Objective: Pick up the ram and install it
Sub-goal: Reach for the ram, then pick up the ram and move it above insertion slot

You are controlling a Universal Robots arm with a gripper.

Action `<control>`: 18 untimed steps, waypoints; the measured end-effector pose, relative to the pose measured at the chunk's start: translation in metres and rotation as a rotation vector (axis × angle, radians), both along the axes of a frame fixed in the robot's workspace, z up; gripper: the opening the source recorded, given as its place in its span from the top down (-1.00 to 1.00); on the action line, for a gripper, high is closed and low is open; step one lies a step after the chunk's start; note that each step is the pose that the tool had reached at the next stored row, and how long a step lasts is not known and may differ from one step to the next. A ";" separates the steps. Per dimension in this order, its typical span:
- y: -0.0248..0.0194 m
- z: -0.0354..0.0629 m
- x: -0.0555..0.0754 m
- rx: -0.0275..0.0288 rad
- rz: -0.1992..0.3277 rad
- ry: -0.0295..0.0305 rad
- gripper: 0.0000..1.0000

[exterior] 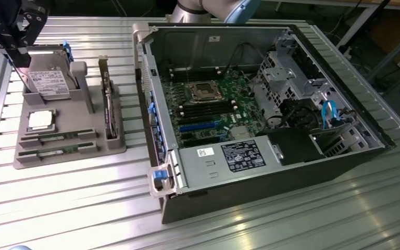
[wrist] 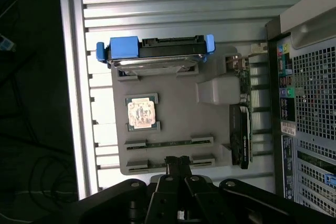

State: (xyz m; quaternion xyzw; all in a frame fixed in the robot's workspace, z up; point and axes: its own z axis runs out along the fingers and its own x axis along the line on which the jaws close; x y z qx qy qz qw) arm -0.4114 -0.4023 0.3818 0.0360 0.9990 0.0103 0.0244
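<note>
– Tool point(wrist: 178, 161) status?
– Tips pressed together, nothing in it. Hangs above the gray tray point(exterior: 82, 156), which sits by the surface point(exterior: 68, 208) edge on the exterior view's left.
– Ram point(exterior: 60, 137)?
– In the tray, on edge in a slot at the end away from the drive point(exterior: 47, 80). 2nd stick point(exterior: 58, 151) in the slot just beside it.
– Rest of the tray?
– Drive upright w/ blue brackets, chip point(exterior: 40, 120) flat, card point(exterior: 108, 99) on edge. Computer case point(exterior: 255, 192) lies open, board point(exterior: 241, 109) exposed.
– Risks?
– Sticks sit close, so an off-centre grab could prob catch both, or the slot clips. Thin stick could tilt in the grip, then miss its slot & bend.
</note>
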 end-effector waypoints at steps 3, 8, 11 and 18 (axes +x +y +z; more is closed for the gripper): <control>0.0000 0.0000 0.000 0.0000 0.000 0.0000 0.79; 0.0000 0.0000 0.000 0.0000 0.000 0.0000 0.79; 0.0000 -0.0001 0.000 0.0000 0.000 0.0000 0.79; 0.0000 -0.0180 0.000 0.0000 0.000 0.0000 0.79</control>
